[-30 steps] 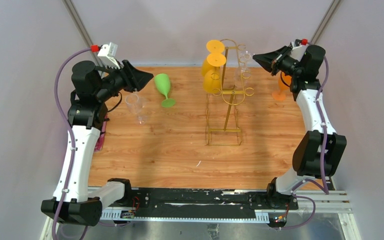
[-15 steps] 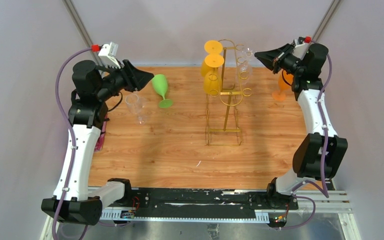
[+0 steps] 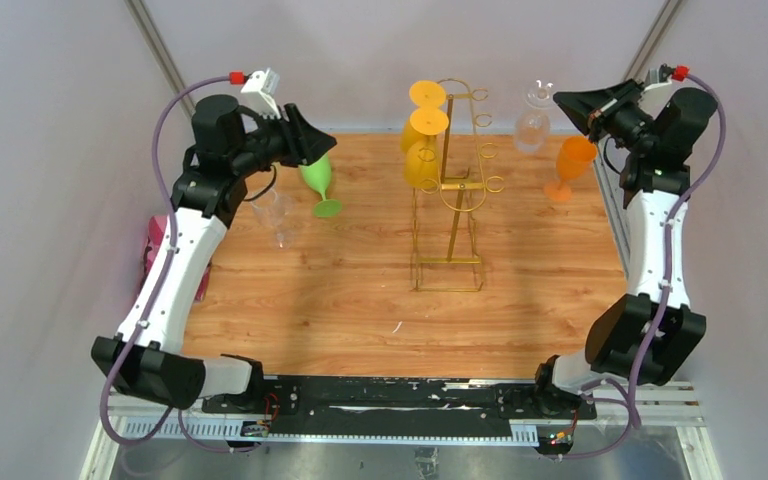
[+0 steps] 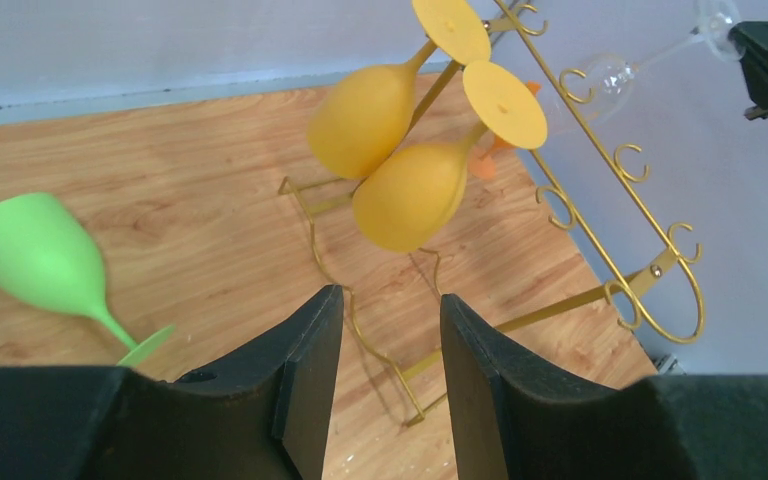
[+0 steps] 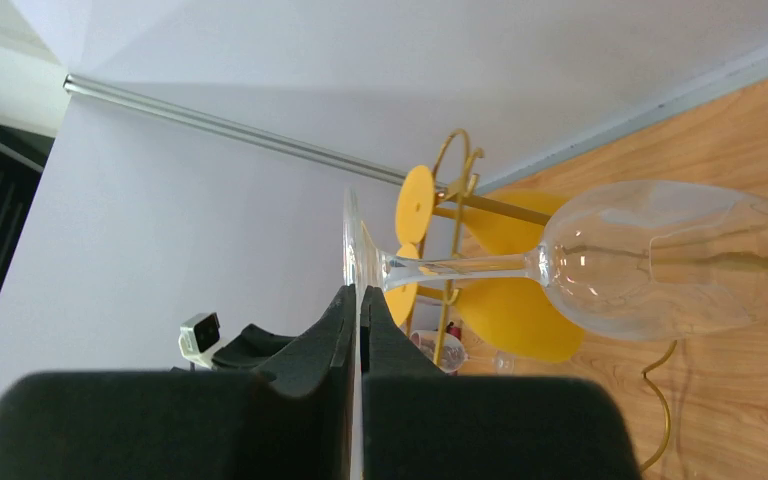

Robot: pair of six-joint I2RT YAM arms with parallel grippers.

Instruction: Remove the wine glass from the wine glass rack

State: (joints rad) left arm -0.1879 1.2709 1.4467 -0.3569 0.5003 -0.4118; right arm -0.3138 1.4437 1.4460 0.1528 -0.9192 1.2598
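Observation:
The gold wire wine glass rack (image 3: 450,185) stands at the middle back of the table; it also shows in the left wrist view (image 4: 615,165). Two yellow glasses (image 3: 422,150) hang on its left side. My right gripper (image 3: 567,101) is shut on the foot of a clear wine glass (image 3: 532,125) and holds it bowl down in the air, to the right of the rack and apart from it. In the right wrist view the jaws (image 5: 360,300) pinch the foot's rim and the bowl (image 5: 675,258) points right. My left gripper (image 3: 316,142) is open and empty above a green glass (image 3: 318,180).
The green glass (image 4: 35,255) stands upright on the table at the back left. A clear glass (image 3: 275,212) stands beside it. An orange glass (image 3: 567,165) stands upright at the back right, just below the held glass. A pink object (image 3: 154,250) sits at the left edge.
My right gripper has drawn the clear wine glass off the rack, to the right and upward. My left arm has swung right, over the green glass.

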